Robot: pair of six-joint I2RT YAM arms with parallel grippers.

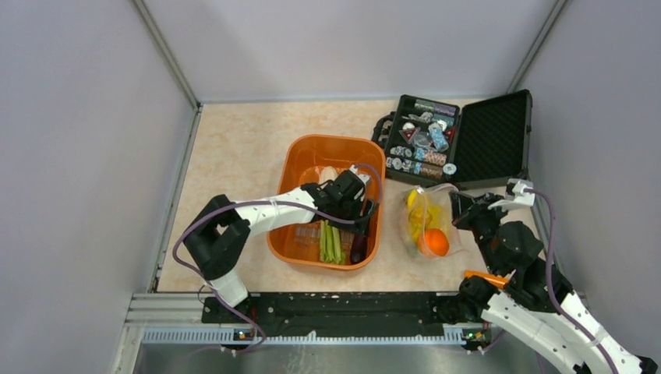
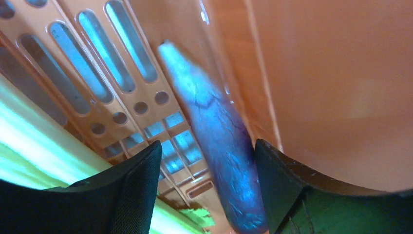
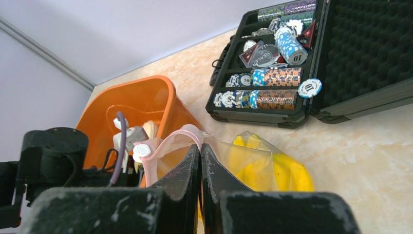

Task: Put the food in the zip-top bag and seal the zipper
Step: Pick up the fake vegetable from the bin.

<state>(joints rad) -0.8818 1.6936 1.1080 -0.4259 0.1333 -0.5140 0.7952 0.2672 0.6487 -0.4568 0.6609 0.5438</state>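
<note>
The clear zip-top bag lies right of the orange basket and holds yellow bananas and the orange. My right gripper is shut on the bag's mouth edge, seen in the right wrist view beside the pinkish zipper, which bows open. The bananas show through the plastic. My left gripper is down inside the basket, jaws open around the dark purple eggplant, the right finger against it. Green stalks and a whitish piece lie in the basket.
The orange slotted basket stands mid-table; its wall is close on my left gripper's right. An open black case of chips and trinkets sits at the back right, just behind the bag. Grey walls enclose the table.
</note>
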